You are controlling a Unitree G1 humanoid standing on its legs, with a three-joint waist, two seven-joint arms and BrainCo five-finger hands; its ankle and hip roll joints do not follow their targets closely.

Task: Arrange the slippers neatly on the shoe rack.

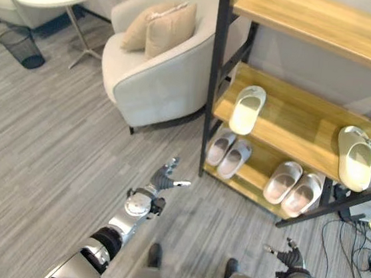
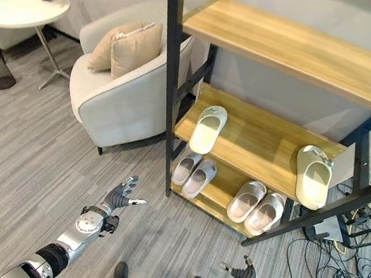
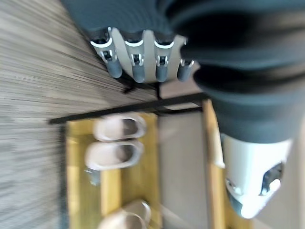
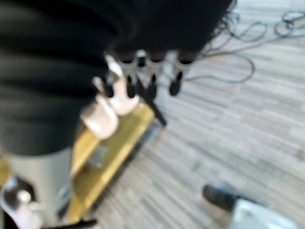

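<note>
On the shoe rack [image 2: 170, 97], two pale green slippers [image 1: 247, 109] lie well apart on the middle shelf [image 2: 259, 141], and two pink pairs [image 1: 292, 187] sit side by side on the bottom shelf. Left robot hand [image 1: 166, 176] hovers spread over the floor before the rack; right robot hand [image 1: 288, 254], fingers relaxed, holds nothing.
</note>
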